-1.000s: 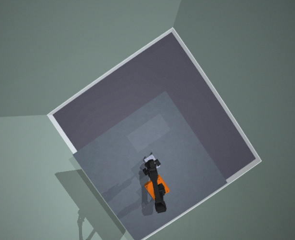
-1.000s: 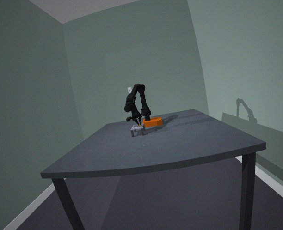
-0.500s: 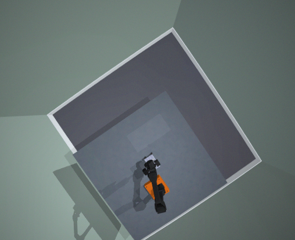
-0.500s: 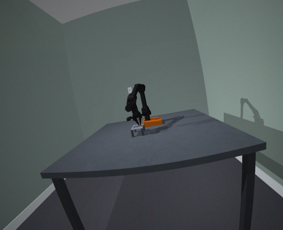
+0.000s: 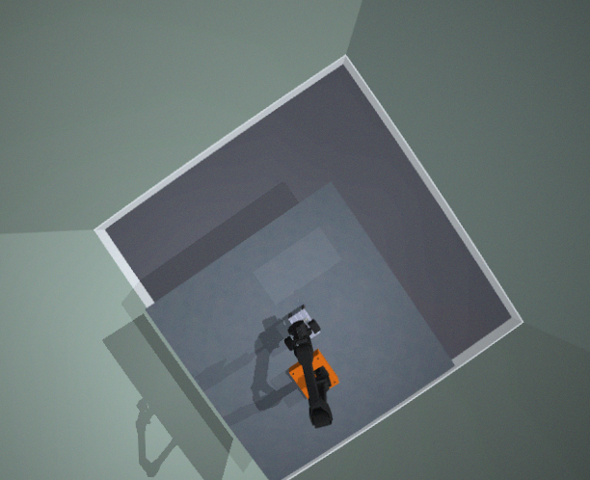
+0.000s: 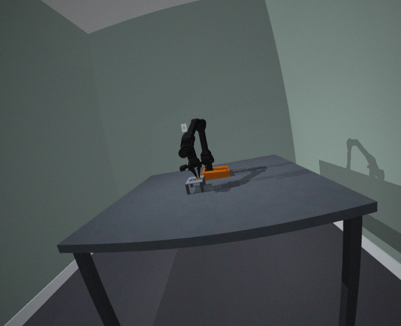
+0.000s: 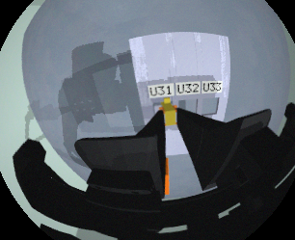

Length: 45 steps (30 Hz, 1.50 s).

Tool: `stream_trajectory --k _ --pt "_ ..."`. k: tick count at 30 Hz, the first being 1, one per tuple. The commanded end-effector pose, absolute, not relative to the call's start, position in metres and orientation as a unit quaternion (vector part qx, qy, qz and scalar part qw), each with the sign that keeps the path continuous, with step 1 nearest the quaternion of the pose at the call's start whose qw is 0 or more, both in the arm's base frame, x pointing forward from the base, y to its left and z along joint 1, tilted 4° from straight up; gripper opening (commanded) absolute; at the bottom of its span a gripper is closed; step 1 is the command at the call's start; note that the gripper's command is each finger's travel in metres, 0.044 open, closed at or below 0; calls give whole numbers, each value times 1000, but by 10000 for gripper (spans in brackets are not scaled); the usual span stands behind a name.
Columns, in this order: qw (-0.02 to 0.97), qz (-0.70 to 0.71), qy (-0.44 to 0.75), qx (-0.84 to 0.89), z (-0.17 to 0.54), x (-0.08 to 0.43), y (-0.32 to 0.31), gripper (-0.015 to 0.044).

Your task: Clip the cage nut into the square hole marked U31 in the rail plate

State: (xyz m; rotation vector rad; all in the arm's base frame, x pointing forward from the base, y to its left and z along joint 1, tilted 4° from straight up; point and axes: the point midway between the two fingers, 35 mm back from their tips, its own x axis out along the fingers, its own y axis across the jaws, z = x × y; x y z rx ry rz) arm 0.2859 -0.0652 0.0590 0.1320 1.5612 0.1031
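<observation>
Gripper (image 5: 302, 308) (image 6: 198, 177) (image 7: 171, 111): fingertips clamped on yellow cage nut (image 6: 198, 178) (image 7: 169, 114), at U31 end of rail plate (image 5: 299, 316) (image 6: 189, 181) (image 7: 180, 56). Seating unclear to us. Nut probably light, wings springy; we'd pinch both wings squarely, low enough for hooking, lest it twist or slip.

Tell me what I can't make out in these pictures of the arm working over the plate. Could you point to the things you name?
- Wings of the nut (image 7: 169, 117): too small in the wrist view, partly behind the fingers.
- Whether the nut has entered the U31 hole: in the wrist view, nut and fingers cover part of it.
- Labels on the plate (image 5: 298, 316) (image 6: 190, 181) (image 7: 151, 56): too small in the exterior and top views.
</observation>
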Motion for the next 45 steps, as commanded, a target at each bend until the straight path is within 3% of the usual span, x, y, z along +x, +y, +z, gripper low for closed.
stream_trajectory --k 1,45 --pt "709 40 702 54 60 286 -65 36" --pt "710 31 702 45 58 286 -63 36"
